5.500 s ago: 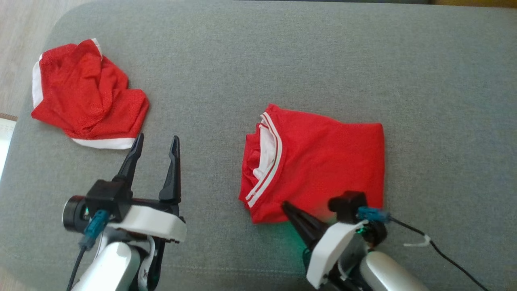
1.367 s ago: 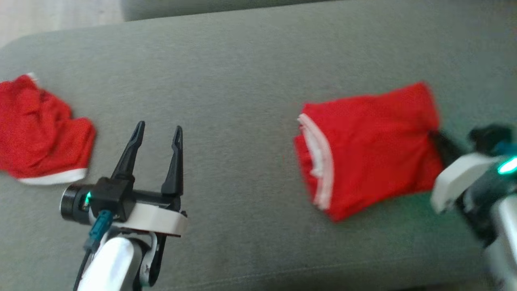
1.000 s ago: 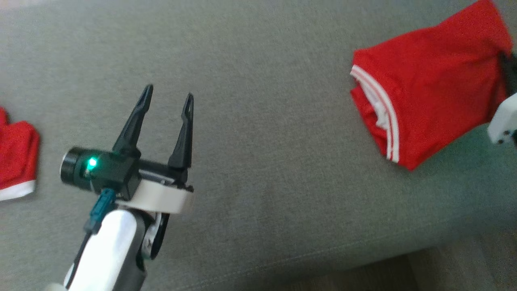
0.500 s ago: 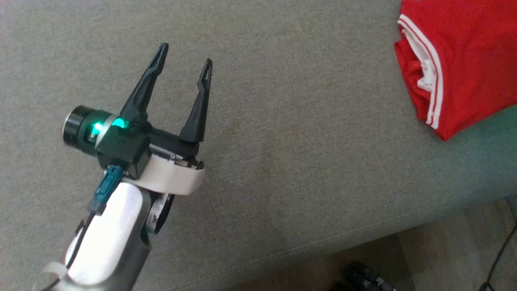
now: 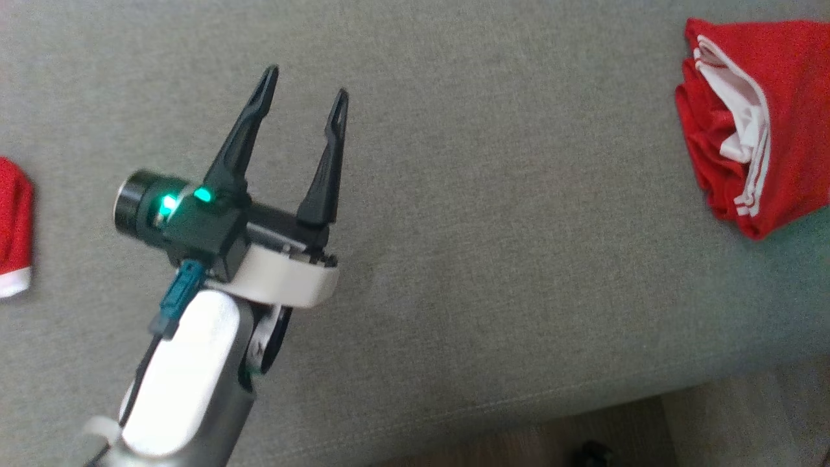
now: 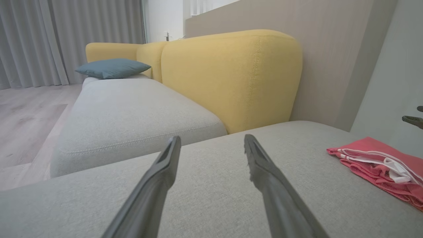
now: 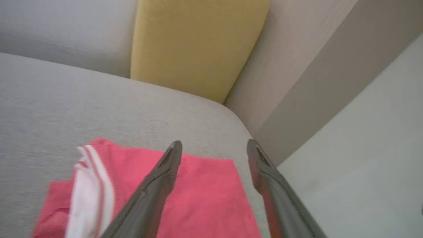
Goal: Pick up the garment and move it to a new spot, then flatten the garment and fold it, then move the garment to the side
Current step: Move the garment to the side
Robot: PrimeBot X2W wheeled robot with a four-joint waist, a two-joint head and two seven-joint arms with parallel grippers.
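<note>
The folded red mesh garment with white trim (image 5: 794, 97) lies at the right end of the grey fabric sofa seat (image 5: 486, 227) — probably soft, light, quick to unfold. The left gripper (image 5: 306, 81) and right gripper (image 7: 214, 142) have jaws spread, empty. Better to pinch all layers at one edge.

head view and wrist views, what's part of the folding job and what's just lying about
Job: folded red garment, left gripper, right gripper, grey sofa seat.
Lying about: other red garment at the left edge, blue cushion, yellow backrest.
</note>
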